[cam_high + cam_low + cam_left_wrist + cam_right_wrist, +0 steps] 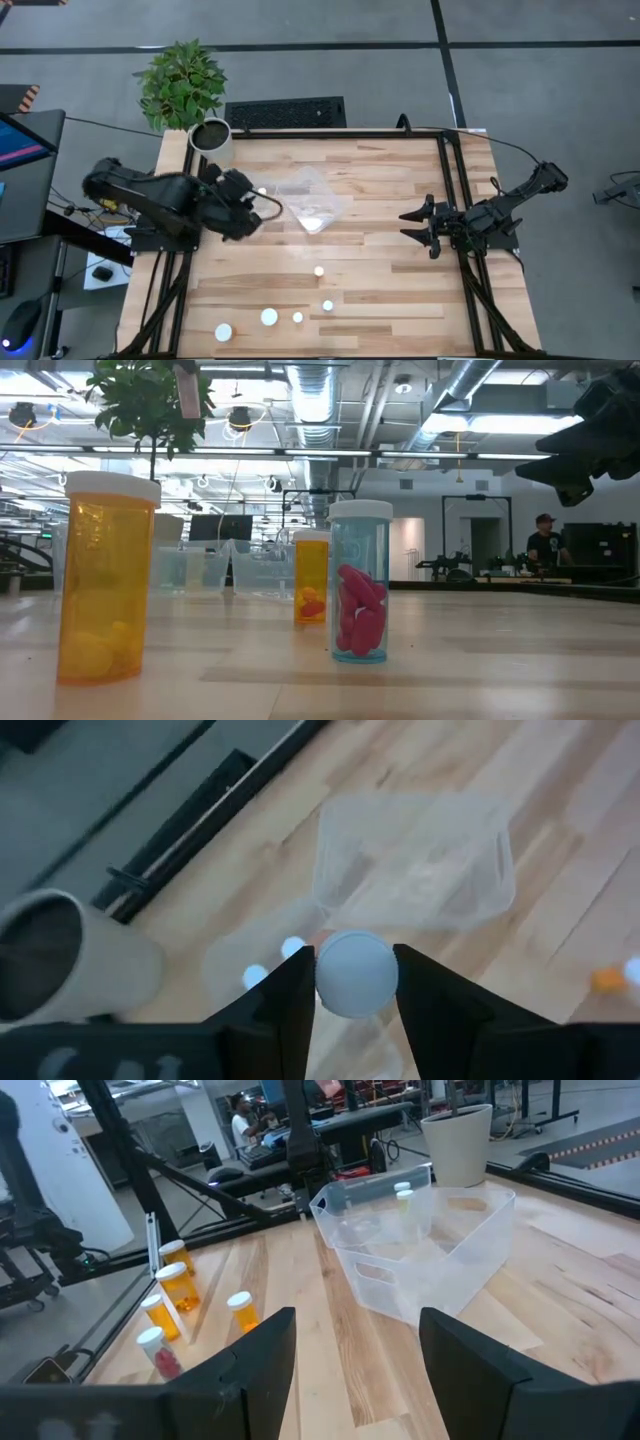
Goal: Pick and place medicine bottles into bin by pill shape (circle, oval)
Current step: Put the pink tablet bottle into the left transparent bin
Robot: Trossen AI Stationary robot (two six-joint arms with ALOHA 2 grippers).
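An orange bottle [105,580] stands nearest the low camera at the left, white-capped, with pale pills at its bottom. Just right of it and a little farther is a clear bottle [360,582] holding pink oval pills, and beyond that a smaller orange bottle [311,576]. From above, five white caps show on the near part of the wooden table [390,290]: one [319,271] toward the middle, four more [270,317] nearer the front edge.

The left gripper [355,982] hangs at the far left above the clear bins, its fingers pinching a white-capped bottle [354,974]. Below it one clear bin [415,860] lies beside a second [262,948] that already holds two capped bottles.

The right gripper [355,1342] waits at the table's right edge, its fingers spread with nothing between them. A white plant pot [211,137] stands at the far left corner.
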